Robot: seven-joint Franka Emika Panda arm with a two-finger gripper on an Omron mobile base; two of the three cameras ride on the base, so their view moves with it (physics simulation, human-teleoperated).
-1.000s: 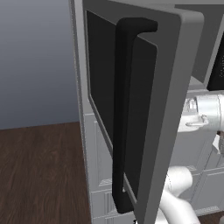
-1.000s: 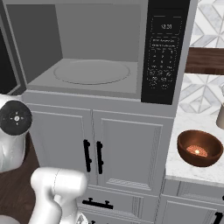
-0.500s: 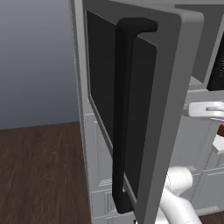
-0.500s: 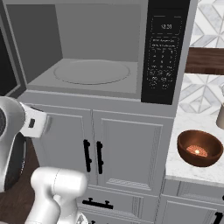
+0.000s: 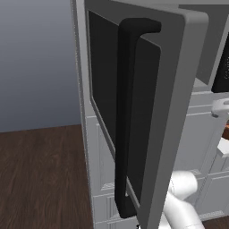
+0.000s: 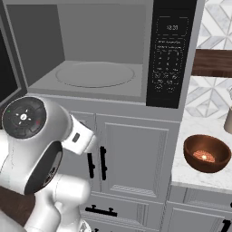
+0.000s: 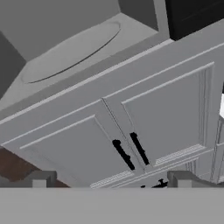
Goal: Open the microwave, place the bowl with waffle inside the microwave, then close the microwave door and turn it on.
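Microwave door [image 5: 147, 103] swung wide open at the left, its black bar handle [image 5: 127, 116] upright and facing the left base camera; door position unchanged from a second ago. Microwave [image 6: 108, 50] cavity exposed, round turntable [image 6: 95, 74] bare, dark control strip [image 6: 171, 54] on its right side. Arm has swung since the earlier frames: in the right base view its big white joint now sits higher and nearer the camera, in front of the grey cabinet doors [image 6: 131, 158] below the microwave. Gripper [image 7: 111, 178] fingertips [image 7: 40, 178] stand far apart, holding nothing, pointed at the cabinet doors just under the open cavity. Bowl [image 6: 207, 153], brown, rests on the marble counter [image 6: 190, 174] at the far right, well apart from the gripper, something pale orange inside it.
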